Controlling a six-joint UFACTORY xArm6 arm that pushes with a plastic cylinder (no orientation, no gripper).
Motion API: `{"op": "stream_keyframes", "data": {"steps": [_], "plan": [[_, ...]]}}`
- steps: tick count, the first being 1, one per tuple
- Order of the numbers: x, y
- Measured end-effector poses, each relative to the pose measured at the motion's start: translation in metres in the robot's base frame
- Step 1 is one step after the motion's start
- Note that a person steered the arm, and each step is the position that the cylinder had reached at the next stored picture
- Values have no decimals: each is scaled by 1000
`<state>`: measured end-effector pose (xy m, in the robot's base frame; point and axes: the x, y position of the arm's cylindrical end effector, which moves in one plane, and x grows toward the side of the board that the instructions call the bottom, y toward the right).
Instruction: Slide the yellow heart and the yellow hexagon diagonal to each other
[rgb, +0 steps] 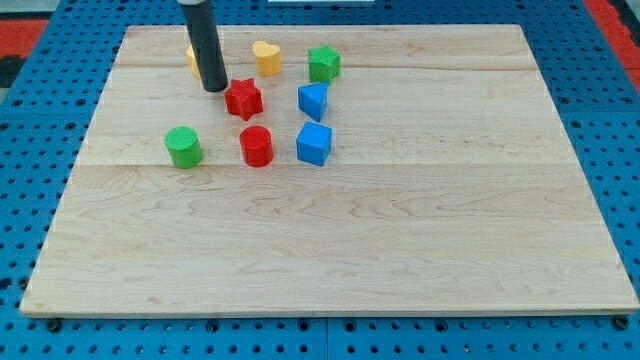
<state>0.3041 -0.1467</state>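
The yellow heart (266, 57) sits near the view's top, left of centre. The yellow hexagon (190, 58) lies to its left, mostly hidden behind my dark rod. My tip (214, 89) rests on the board just below and right of the hexagon, close to the left of the red star (243, 99). The heart is up and to the right of the tip, apart from it.
A green star (323, 63) is right of the heart. Two blue blocks (313, 100) (314, 143), a red cylinder (256, 145) and a green cylinder (183, 147) stand below. The wooden board (350, 250) lies on a blue pegboard.
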Motion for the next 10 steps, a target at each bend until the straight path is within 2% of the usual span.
{"op": "stream_keyframes", "data": {"steps": [1, 2, 3, 4, 5, 7, 9, 10], "plan": [[0, -73], [-42, -104], [-97, -57], [-101, -11], [-77, 0], [-9, -14], [6, -34], [-22, -53]]}}
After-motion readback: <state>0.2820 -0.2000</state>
